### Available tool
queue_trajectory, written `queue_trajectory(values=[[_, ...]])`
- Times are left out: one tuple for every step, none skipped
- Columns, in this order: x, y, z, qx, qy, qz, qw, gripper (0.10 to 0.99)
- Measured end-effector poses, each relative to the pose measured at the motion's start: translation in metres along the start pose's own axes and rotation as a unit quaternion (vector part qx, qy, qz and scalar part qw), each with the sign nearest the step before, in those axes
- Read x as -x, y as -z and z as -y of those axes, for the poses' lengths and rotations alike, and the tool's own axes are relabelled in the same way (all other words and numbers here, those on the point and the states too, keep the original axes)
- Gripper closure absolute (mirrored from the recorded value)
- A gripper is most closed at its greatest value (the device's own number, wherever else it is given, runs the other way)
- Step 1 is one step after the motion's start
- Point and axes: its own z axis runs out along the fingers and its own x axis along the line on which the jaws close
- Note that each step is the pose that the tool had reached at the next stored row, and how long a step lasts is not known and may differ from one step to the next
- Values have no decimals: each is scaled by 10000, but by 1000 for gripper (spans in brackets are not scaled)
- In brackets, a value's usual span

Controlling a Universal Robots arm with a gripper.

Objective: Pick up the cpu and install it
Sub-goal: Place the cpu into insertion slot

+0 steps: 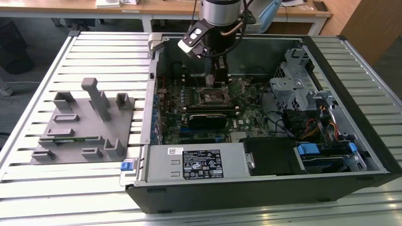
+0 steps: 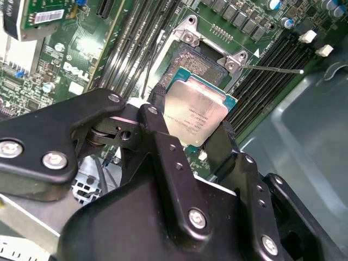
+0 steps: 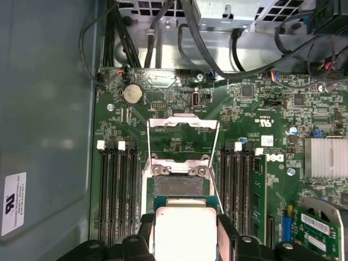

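Snugly in pincer [image 2: 191, 117], shiny silver sq cpu [image 2: 197, 109]

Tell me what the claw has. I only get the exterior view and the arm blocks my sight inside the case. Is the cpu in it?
Observer: Yes. In both wrist views the claw is shut on the cpu, with a finger on each of two opposite edges.
Operator: Is anything closed over the place where it goes?
Observer: No. In the first wrist view the retention frame is swung open and the socket lies bare.
Operator: Is the cpu lined up?
Observer: Not fully. In the second wrist view it covers only part of the socket, and the dark bed shows beyond its far edge.
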Motion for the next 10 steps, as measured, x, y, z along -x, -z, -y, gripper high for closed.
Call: queue_trajectory(values=[[-6,-16,1,-1,0,1,10000,545],[-12,-33,2,-3,0,3,10000,545],[-17,-50,3,-5,1,6,10000,545],[-23,-68,3,-5,1,12,10000,545],[-29,-84,4,-6,1,21,10000,545],[-34,-100,5,-6,2,32,10000,545],[-39,-116,6,-6,2,42,10000,545],[-45,-132,7,-7,3,52,10000,545],[-50,-148,8,-8,3,60,10000,545],[-56,-163,8,-10,4,67,10000,545]])
